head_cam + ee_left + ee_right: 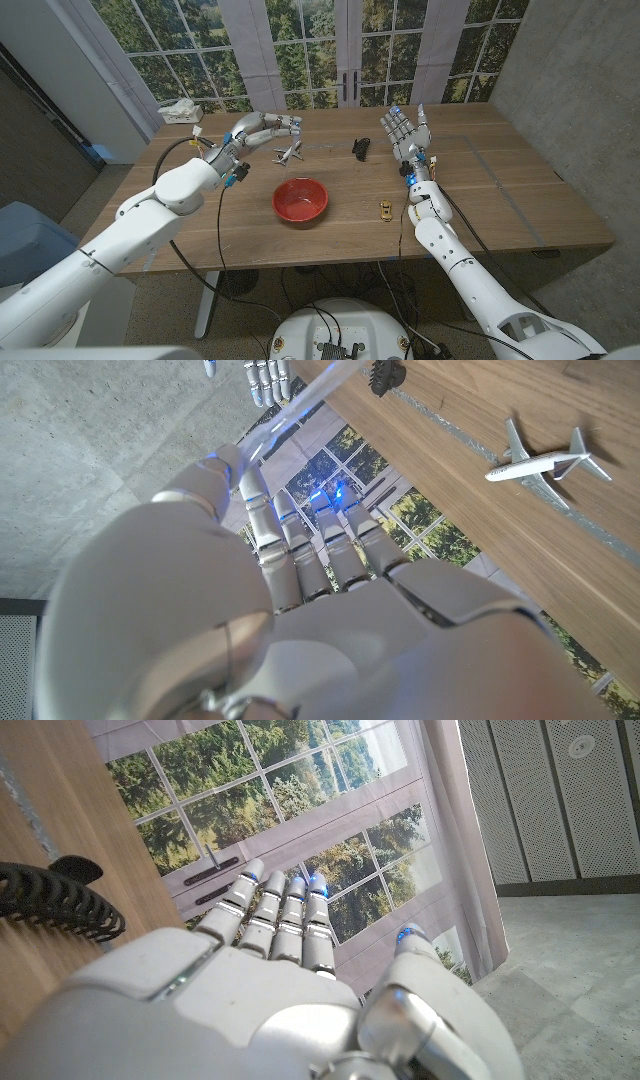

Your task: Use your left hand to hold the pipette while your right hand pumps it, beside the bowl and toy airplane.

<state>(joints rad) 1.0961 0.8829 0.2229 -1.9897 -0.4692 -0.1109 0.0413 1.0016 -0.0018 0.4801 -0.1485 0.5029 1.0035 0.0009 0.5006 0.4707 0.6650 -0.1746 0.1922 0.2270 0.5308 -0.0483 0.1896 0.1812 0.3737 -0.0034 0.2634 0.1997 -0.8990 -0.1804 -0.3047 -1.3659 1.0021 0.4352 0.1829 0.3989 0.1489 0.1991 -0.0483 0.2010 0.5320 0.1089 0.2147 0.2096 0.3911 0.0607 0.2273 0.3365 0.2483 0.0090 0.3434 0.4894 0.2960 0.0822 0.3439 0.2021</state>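
Two white robot hands hang over the brown wooden table point(520, 190). Left hand point(258, 131) pinches a clear plastic pipette point(300, 400) between its fingers point(262, 510), above the small white toy airplane point(288, 153) and behind the round red bowl point(300, 200). Right hand point(405, 131) stands released, fingers spread upward, near a black coiled clip point(361, 148).

Overhead head camera; two close wrist cameras
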